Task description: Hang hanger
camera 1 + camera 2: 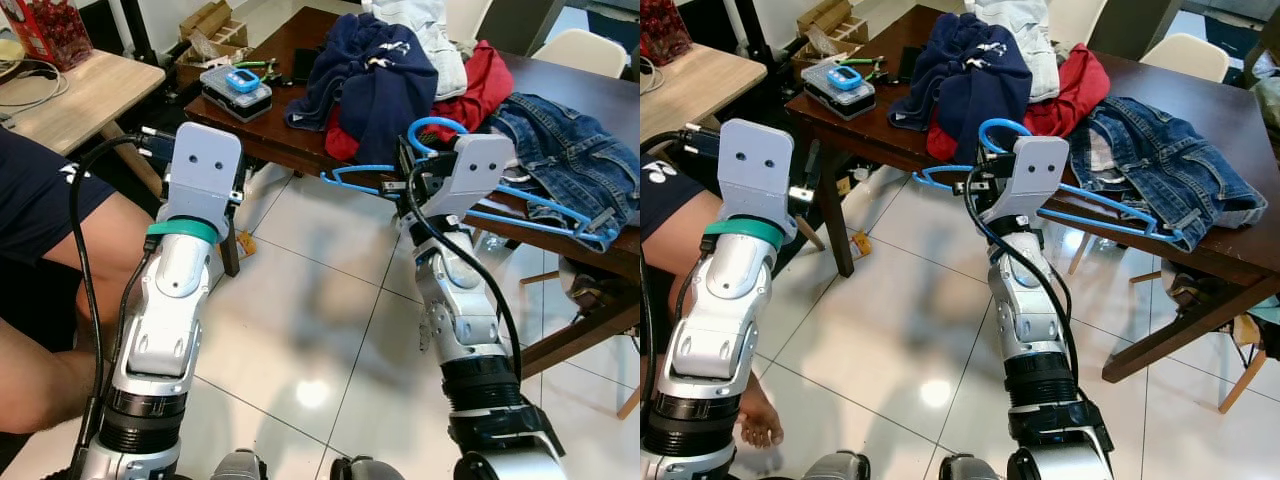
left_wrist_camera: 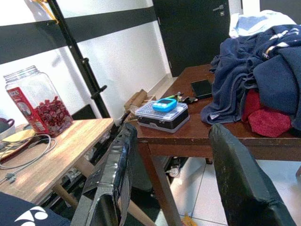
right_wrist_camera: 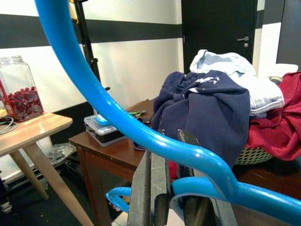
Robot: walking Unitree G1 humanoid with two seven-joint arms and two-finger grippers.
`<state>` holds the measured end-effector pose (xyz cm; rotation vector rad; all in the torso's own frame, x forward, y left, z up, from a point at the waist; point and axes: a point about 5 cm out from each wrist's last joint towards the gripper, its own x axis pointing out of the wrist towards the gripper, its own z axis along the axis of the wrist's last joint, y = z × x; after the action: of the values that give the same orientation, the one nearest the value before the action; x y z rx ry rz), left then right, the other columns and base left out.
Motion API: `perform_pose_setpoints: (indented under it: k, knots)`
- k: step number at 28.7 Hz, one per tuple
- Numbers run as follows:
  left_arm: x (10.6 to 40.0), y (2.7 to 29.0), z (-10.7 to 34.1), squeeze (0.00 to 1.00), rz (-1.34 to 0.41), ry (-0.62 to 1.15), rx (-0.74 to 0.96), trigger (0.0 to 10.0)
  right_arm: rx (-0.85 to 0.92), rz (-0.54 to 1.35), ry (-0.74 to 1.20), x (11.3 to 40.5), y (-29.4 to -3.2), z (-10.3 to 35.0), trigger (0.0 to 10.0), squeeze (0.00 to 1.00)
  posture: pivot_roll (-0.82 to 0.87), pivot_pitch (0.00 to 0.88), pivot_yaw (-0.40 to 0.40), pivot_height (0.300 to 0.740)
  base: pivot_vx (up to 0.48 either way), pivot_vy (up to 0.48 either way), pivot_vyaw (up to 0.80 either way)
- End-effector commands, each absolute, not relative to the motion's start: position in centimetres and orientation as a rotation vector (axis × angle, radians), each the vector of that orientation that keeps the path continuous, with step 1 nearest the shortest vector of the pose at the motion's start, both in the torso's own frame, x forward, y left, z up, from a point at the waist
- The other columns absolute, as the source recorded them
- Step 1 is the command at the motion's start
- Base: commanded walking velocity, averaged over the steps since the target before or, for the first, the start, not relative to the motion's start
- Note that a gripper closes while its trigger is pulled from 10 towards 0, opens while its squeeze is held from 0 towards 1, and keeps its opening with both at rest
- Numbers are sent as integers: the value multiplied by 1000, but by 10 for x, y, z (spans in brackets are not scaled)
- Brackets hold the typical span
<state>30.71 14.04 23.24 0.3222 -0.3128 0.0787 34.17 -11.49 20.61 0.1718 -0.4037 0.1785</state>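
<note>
Right claw [image 3: 171, 188] of two long black fingers clamping tight on the neck of the curvy blue plastic hanger [image 1: 1110, 215], holding it just past the edge of the dark brown wooden table [image 1: 1200, 250], next to the folded blue jeans [image 1: 1160, 160]. Left claw [image 2: 178, 179] hanging spread wide, gripping nothing. Maybe snagging the jeans or table edge when lifting, twisting the hanger loose.

Bright, even daylight; soft shadows and a pale glare patch on the floor tiles [image 1: 310, 392] below both end effectors. Head views sharp; nearest the wrist lens, the hanger [image 3: 141, 136] blurs.
</note>
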Motion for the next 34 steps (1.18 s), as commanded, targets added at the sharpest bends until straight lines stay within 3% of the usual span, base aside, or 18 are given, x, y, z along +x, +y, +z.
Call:
perform_pose_setpoints:
  k: [1,10,24,34]
  knots:
    - [307,139,230,0,71,-297,313,10000,175,172,-404,340,-116,204,10000,0,125,37,22,740,0,0,0]
    - [304,133,221,0,24,-276,369,10000,172,169,-397,340,-116,202,10000,0,127,41,24,740,0,0,0]
    - [304,137,225,0,52,-282,265,10000,167,175,-394,341,-115,202,10000,0,127,43,14,740,0,0,0]
    - [306,146,227,0,106,-283,261,10000,165,175,-395,341,-115,202,10000,0,126,41,14,740,433,0,0]
